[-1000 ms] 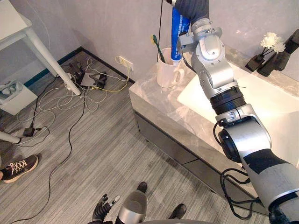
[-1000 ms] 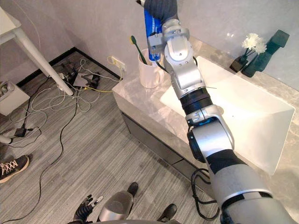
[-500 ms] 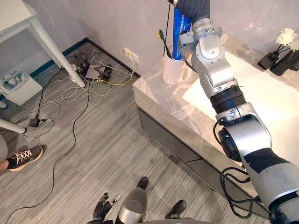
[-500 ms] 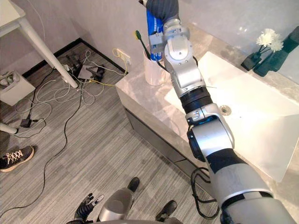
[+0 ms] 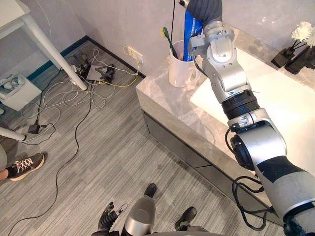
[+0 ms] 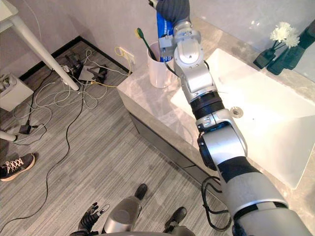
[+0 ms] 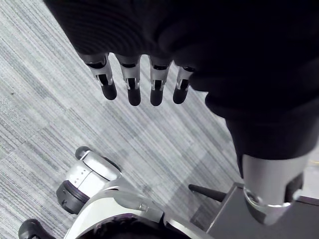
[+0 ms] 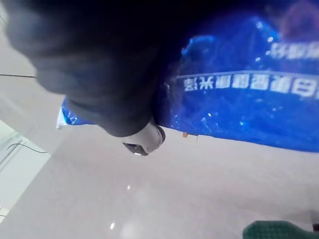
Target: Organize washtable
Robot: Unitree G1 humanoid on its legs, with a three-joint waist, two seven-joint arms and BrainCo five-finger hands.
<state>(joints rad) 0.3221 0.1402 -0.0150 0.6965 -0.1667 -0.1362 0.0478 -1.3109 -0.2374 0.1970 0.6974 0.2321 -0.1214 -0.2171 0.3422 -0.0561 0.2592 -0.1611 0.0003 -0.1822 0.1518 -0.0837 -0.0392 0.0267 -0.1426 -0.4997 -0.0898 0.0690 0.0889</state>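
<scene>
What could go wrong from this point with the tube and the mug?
The right hand holds the blue tube upright, its lower end at the mouth of the white mug. If it comes down off-centre, it might catch the rim and tip the mug, which stands near a corner of the washtable. It might also knock the green toothbrush leaning in the mug.

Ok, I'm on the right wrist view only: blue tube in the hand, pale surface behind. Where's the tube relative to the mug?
Observer: The right hand holds the blue tube nearly upright, its lower end at the mouth of the white mug.
Operator: Anything in the mug already?
Observer: A green toothbrush, leaning out to the robot's left.
Operator: And the left hand?
Observer: The left hand hangs open over the floor, holding nothing.
</scene>
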